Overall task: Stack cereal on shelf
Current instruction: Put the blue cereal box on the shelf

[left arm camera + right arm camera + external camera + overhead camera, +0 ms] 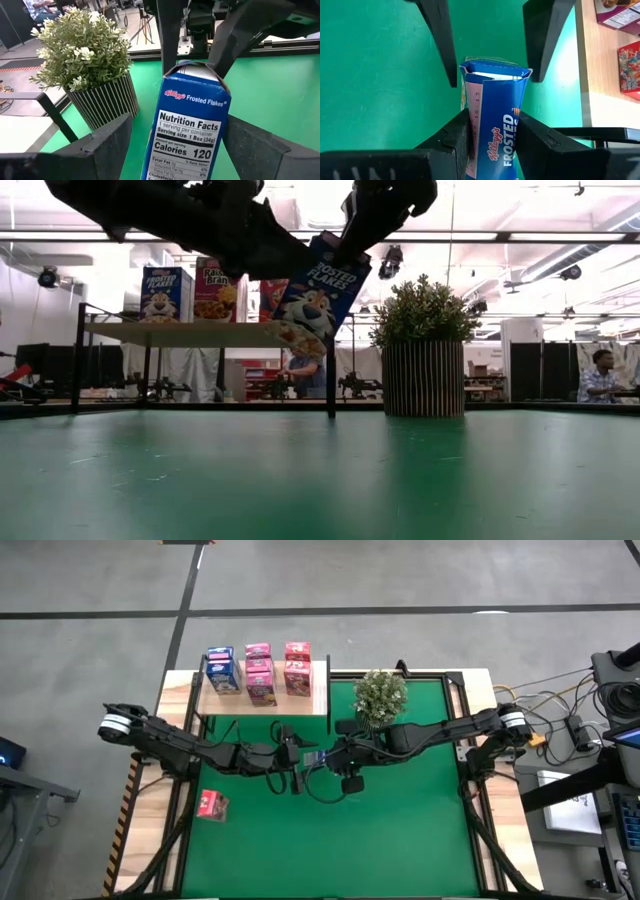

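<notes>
While left gripper [170, 145] gapes | right gripper [492, 135] clamps blue cereal box [495, 115]

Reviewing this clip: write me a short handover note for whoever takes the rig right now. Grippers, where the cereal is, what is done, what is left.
Right gripper: shut on the blue Frosted Flakes box, held in the air above the green mat.
Left gripper: open, fingers on either side of that box without gripping it.
Shelf: several boxes stand on it, blue, pink and red.
One pink box lies on the mat near its left edge.
Potted plant stands beside the shelf.
Left: shelve the held box, then the pink one.
</notes>
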Robot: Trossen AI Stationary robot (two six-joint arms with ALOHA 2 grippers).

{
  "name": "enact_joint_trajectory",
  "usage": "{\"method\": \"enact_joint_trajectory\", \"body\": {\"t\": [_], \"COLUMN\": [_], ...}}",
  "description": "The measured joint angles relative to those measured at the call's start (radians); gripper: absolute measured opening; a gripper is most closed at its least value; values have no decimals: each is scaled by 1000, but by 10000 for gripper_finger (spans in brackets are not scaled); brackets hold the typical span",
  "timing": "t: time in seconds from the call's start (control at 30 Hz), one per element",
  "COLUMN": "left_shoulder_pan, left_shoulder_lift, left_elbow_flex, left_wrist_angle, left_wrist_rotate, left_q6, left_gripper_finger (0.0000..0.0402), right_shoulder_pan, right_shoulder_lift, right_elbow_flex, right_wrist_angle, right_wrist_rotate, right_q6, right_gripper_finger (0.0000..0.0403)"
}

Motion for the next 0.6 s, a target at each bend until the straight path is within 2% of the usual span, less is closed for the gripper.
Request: {"method": "enact_joint_trajectory", "body": {"t": [0.37, 0.6], "left_shoulder_pan": [-1, -1], "left_shoulder_lift": [12, 10], "left_elbow_flex": [0, 0], "left_wrist_angle": [17, 16], "left_wrist_rotate": [4, 3], "left_q6": [16, 30], "left_gripper_finger": [207, 179], "right_shoulder_pan": [0, -1], "right_shoulder_lift": [1, 1], "right_elbow_flex": [0, 0], "right_wrist_angle": [3, 8], "right_wrist_rotate": [-16, -22], "right_q6": [-10, -7], "right_gripper_finger": [122, 166]}}
